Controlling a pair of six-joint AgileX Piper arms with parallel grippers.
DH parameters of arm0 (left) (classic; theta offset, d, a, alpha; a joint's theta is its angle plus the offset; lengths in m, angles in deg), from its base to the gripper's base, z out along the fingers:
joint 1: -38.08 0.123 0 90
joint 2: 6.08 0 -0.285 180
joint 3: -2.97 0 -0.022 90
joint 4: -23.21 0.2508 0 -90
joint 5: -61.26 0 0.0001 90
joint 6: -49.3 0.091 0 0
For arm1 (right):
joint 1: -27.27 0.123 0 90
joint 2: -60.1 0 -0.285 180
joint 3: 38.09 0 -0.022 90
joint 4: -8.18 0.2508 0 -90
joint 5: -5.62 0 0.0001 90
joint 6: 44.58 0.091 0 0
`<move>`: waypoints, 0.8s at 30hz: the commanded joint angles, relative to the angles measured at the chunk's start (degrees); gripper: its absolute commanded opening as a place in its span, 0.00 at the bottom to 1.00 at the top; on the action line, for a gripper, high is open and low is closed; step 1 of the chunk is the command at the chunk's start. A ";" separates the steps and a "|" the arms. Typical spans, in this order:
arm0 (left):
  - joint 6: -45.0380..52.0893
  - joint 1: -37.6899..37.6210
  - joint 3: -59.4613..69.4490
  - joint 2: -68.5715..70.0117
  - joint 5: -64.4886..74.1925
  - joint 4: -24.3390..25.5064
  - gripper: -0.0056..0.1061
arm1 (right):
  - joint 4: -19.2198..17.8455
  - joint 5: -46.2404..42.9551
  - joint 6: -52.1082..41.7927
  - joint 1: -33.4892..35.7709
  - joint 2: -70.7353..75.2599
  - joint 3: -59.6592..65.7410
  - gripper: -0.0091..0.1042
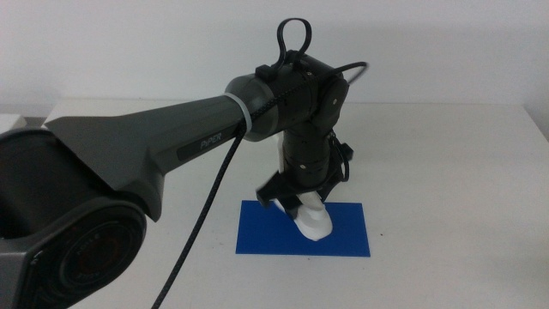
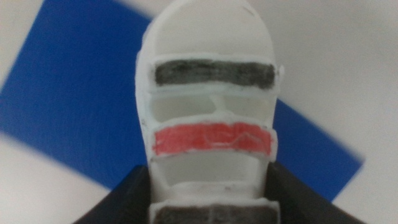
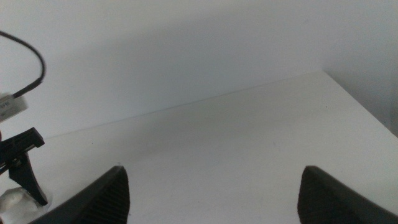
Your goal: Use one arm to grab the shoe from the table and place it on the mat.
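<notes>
White shoe (image 1: 312, 219) sits clamped in the left gripper (image 1: 296, 199), about level over the blue mat (image 1: 266, 236); right gripper (image 3: 211, 193) waits spread wide above the table (image 3: 249, 137).

I saw a matt white plastic-looking shoe (image 2: 208, 106) with rough painted straps, a flat matt blue mat (image 1: 343, 232), a smooth white table (image 1: 446, 172), and a satin grey arm (image 1: 154, 146).
</notes>
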 commanded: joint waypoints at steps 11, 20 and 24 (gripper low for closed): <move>-49.24 -0.06 -0.51 -1.69 1.42 -2.66 0.09 | -0.42 -0.49 -0.20 0.10 0.27 0.14 0.78; -49.35 -0.06 -0.51 -3.13 1.42 -2.95 0.09 | -0.42 -0.49 -0.20 0.10 0.27 0.14 0.78; -49.35 -0.06 -0.55 -3.16 1.42 -2.24 0.62 | -0.42 -0.49 -0.20 0.10 0.27 0.14 0.78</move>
